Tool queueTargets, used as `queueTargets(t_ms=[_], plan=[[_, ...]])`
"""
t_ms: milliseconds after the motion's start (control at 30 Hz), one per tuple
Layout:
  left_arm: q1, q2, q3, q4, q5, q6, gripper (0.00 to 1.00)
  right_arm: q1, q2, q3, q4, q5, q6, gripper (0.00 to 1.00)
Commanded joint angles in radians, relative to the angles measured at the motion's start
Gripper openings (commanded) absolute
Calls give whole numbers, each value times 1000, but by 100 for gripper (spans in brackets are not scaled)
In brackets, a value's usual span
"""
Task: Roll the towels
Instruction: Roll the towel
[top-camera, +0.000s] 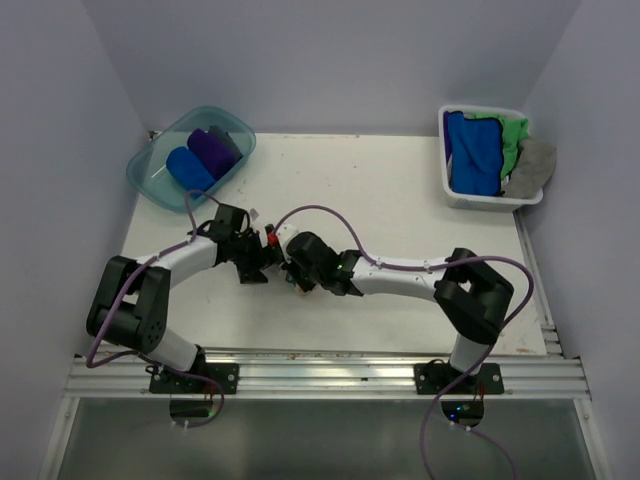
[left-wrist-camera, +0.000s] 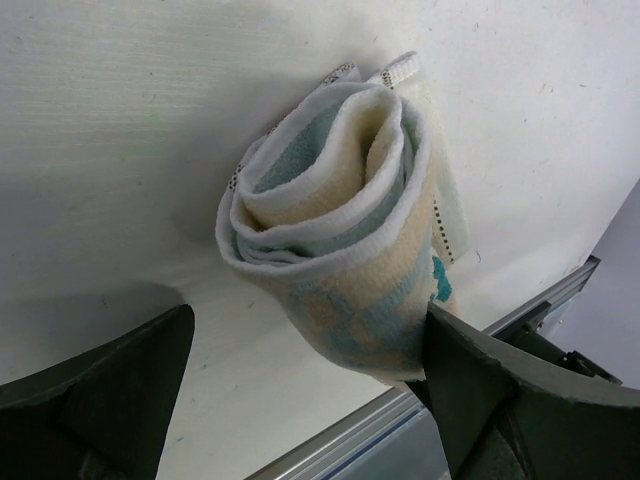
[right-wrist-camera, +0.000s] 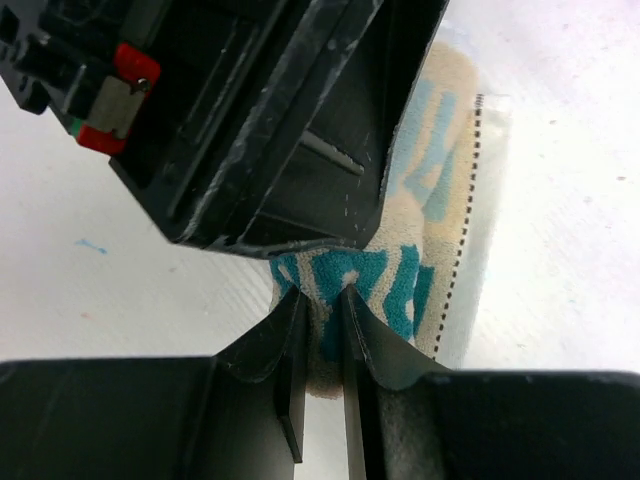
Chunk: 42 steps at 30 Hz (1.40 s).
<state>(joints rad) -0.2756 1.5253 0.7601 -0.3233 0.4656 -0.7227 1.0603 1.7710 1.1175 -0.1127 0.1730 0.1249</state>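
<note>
Rolled cream towel (left-wrist-camera: 340, 250) lies central on table (top-camera: 420, 200), left gripper (left-wrist-camera: 308, 335) fingers apart astride it, right gripper (right-wrist-camera: 320, 312) fingers nearly together at its end; soft, light, likely to unroll, best gripped across its middle.

a white table (top-camera: 400, 200) sits boxed in by pale walls (top-camera: 300, 60). a see-through teal tub (top-camera: 143, 185) stands at its far left corner and a white basket (top-camera: 482, 201) at the far right, well apart. a metal rail (top-camera: 330, 375) runs along the near edge. the tabletop has a small blue fleck (right-wrist-camera: 90, 245).
</note>
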Motion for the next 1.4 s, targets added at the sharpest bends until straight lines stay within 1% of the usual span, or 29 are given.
queueTargets(t_ms=[0,100,167,333,567,800,933,1067,1133,1267,1333,1367], plan=[[7,-30,-2,29,31,-6,96,-42,-38,-13,61,-170,84,11],[7,-45,-12,44,33,-18,96,-74,-33,-30,91,-280,131,11],[7,-63,-18,53,30,-29,96,-98,-30,-42,107,-328,168,11],[7,-90,-33,92,24,-53,96,-152,-22,-80,197,-475,269,11],[7,-93,-57,107,36,-52,96,-238,11,-122,336,-642,400,11],[7,-73,-74,135,42,-57,96,-292,77,-150,461,-771,525,11],[6,-48,-84,164,45,-67,94,-316,111,-177,545,-819,613,11],[7,-34,-87,191,48,-89,87,-345,139,-205,645,-857,683,11],[6,-37,-87,202,47,-95,86,-355,156,-223,685,-871,728,11],[4,-30,-81,216,50,-106,86,-368,177,-239,760,-895,775,11],[1,-24,-74,216,51,-106,88,-373,189,-242,783,-897,794,11],[-4,-19,-74,214,50,-106,91,-375,191,-243,791,-899,800,11]])
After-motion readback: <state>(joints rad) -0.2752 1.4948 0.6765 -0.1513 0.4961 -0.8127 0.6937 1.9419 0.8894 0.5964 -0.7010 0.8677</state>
